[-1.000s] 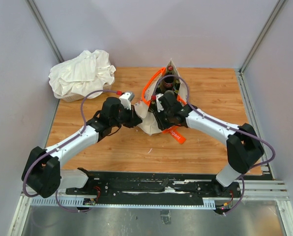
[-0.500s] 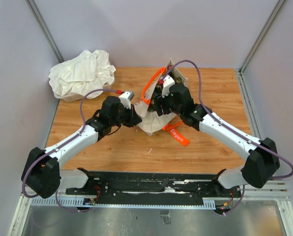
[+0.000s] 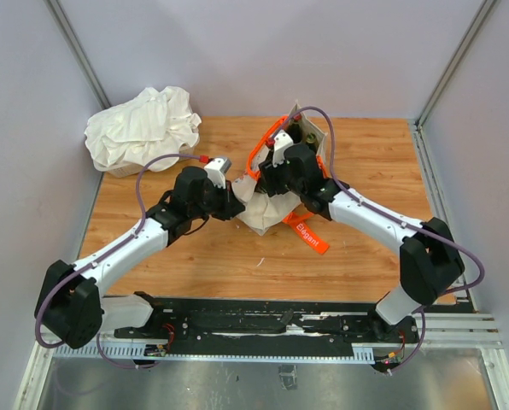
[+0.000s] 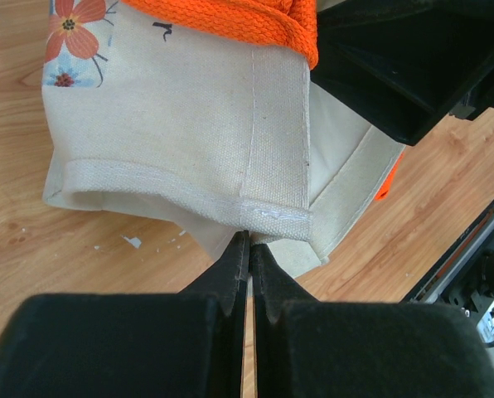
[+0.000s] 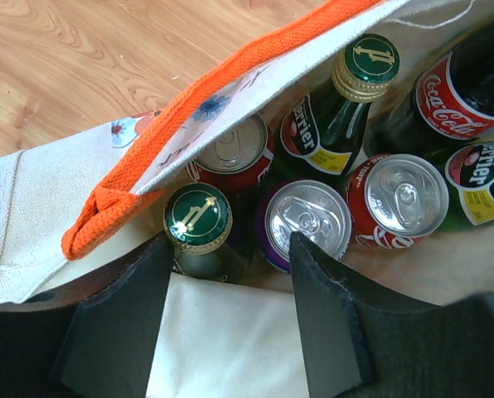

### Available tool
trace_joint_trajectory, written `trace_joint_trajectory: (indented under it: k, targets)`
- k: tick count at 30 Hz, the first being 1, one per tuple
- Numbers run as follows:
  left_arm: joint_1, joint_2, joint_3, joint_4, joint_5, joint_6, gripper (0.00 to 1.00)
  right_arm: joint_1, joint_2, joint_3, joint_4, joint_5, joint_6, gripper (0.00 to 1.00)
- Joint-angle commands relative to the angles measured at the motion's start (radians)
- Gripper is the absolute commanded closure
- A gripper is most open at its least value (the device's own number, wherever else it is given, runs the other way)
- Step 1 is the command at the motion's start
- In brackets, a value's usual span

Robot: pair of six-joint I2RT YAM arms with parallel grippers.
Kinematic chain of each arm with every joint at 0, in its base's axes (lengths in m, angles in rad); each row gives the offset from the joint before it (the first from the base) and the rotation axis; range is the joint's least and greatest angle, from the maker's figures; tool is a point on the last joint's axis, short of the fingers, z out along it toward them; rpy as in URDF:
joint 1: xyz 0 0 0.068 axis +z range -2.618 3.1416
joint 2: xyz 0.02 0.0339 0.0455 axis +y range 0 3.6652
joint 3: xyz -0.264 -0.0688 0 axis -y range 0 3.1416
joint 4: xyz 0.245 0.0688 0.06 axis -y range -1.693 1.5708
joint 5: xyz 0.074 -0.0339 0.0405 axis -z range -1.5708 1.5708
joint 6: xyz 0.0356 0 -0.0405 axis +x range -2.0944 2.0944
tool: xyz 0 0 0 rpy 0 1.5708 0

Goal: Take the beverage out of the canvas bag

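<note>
The left hand (image 4: 245, 240) was all but shut, its two fingers pinching the stitched hem at a corner of the canvas bag (image 4: 181, 108), which lay on the desk (image 4: 56, 274) straight ahead of it. The right hand (image 5: 230, 245) hung at the bag's mouth with its fingers spread wide and nothing held between them.

Inside the bag, directly ahead of that hand, the drinks were packed close together. A gold-capped bottle (image 5: 197, 218) sat just off the tip of one finger and a purple can (image 5: 307, 217) just off the other. A red can (image 5: 228, 149) lay beyond them under the orange strap (image 5: 189, 108), with more bottles and cans farther in.

The canvas looked soft and floppy, so the pinch at the hem probably served to stop the bag dragging along when something was pulled out. The bottle appeared to be glass: heavy for its size, smooth and breakable. Its neck just below the cap seemed the best place to take hold, since the cap's lip would act as a stop against slipping. The can (thin-walled, likely to dent) was wider, and its neighbours left little room for a finger. Either would probably need drawing out along its own axis, clear of the strap.
</note>
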Motion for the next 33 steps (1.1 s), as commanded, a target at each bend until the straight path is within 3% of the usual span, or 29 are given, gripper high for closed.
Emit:
trace_joint_trajectory:
  k: [1, 6, 13, 17, 18, 33]
  targets:
    - [0.003, -0.013, 0.013, -0.064, -0.043, 0.008, 0.99, -0.026, 0.025, -0.013, 0.096, -0.024, 0.013, 0.42]
    - [0.001, -0.015, 0.012, -0.060, -0.045, 0.005, 0.99, -0.025, 0.063, 0.004, 0.116, -0.050, 0.025, 0.46]
    - [0.001, -0.023, 0.008, -0.062, -0.046, 0.008, 1.00, -0.025, 0.085, -0.002, 0.107, -0.067, 0.041, 0.62]
    - [0.001, -0.023, 0.008, -0.060, -0.045, 0.008, 1.00, -0.026, 0.084, -0.016, 0.107, -0.069, 0.048, 0.97]
    - [0.000, -0.022, 0.009, -0.060, -0.044, 0.008, 1.00, -0.026, 0.082, -0.016, 0.104, -0.069, 0.049, 0.99]
    - [0.000, -0.002, 0.008, -0.054, -0.040, 0.023, 0.99, -0.025, -0.046, 0.105, 0.084, -0.072, -0.061, 0.99]
